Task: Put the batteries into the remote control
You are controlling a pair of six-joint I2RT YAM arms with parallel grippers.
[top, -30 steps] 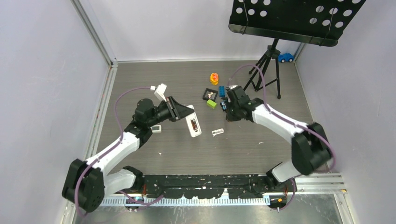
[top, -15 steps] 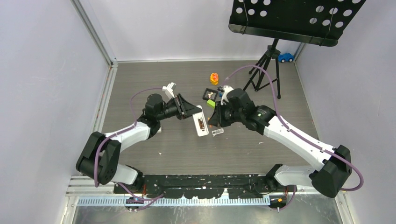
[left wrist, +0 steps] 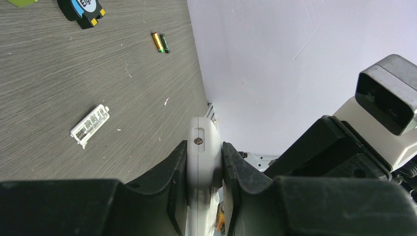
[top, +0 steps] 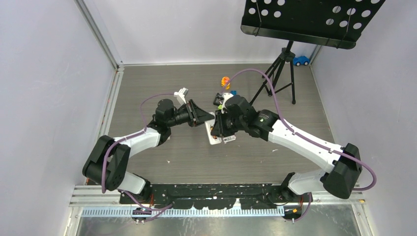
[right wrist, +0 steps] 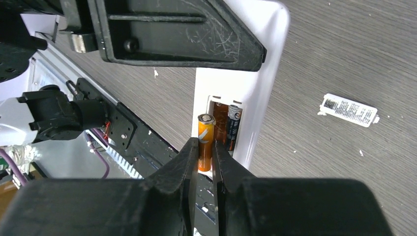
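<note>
Remote control (right wrist: 255,73), white with a plain back, is clamped at one end between the fingers of the left gripper (left wrist: 204,160). Its open recess holds one dark battery (right wrist: 233,123). Next to that, the right gripper (right wrist: 205,153) pinches an orange battery (right wrist: 205,132) at the recess's other slot. A white labelled cover (right wrist: 349,110) lies on the table near the remote.

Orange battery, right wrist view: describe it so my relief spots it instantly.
Find the white remote control, then its open battery recess. There the right pincer grips the silver-capped orange battery; its neighbour is a dark battery lying in the recess.
</note>
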